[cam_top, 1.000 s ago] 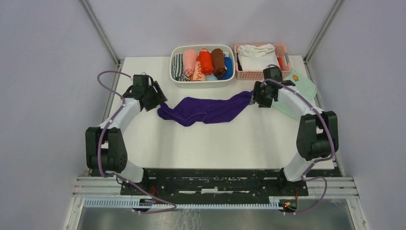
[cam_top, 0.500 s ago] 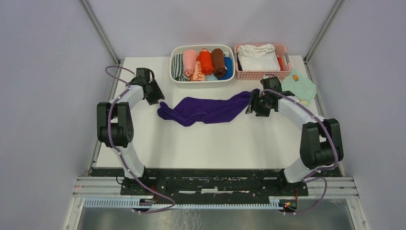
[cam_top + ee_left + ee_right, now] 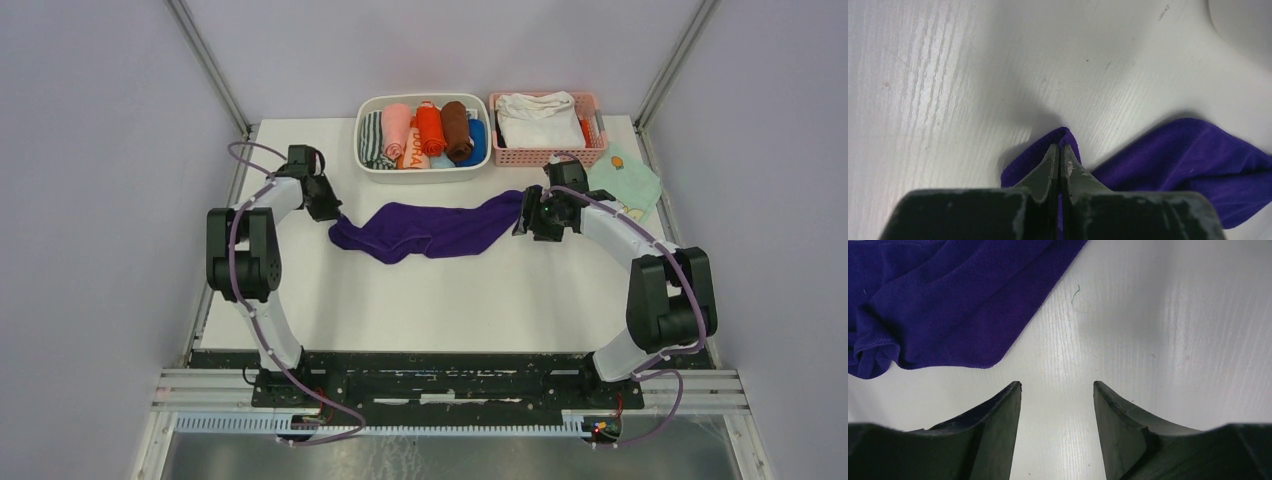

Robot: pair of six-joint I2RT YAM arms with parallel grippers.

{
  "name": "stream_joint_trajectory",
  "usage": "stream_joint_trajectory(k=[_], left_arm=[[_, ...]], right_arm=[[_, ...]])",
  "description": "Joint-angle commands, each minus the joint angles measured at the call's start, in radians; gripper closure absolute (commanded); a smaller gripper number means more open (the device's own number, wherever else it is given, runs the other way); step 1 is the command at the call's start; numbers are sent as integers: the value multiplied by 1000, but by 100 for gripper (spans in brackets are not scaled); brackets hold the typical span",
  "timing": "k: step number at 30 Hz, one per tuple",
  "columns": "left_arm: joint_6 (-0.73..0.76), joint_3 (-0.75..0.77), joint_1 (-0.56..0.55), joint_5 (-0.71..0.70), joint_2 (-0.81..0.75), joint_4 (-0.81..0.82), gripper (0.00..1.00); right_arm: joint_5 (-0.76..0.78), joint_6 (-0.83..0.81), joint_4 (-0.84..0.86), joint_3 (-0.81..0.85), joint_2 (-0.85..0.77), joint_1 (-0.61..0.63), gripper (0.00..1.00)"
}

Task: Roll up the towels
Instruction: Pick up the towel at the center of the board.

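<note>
Purple towel (image 3: 430,228): unrolled, crumpled lengthwise on the worktop (image 3: 450,300), just on the near side of the white tub (image 3: 424,176).
Salmon-pink towel (image 3: 397,128): rolled, inside the tub, second from its left end.
Left jaws: near-left of the tub, pinched together on the purple towel's left corner.
Right jaws: near-right of the tub, parted wide over bare worktop beside the towel's right end, holding nothing.
</note>
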Motion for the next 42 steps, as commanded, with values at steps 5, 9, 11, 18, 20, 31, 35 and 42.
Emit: stream_joint_trajectory(k=[5,9,11,18,20,31,35,42], left_arm=[[35,5,1,-109,-475,-44,97],[49,-43,0,-171,-671,-53,97],[56,-74,0,-159,-730,-50,97],[59,-153,-1,-110,-789,-25,97],[61,-158,-3,-111,-788,-19,97],[64,-141,-6,-126,-785,-11,97],[66,-117,-6,-152,-783,-21,97],[85,-11,-6,-212,-777,-58,97]], right_arm=[[43,3,26,14,-22,0,37],[16,34,61,33,26,0,37],[-12,56,97,46,63,1,37],[-156,217,294,34,190,22,37],[-164,263,349,22,222,35,37],[-148,379,486,85,380,148,35],[-87,401,480,127,443,178,40],[-13,355,412,168,464,180,68]])
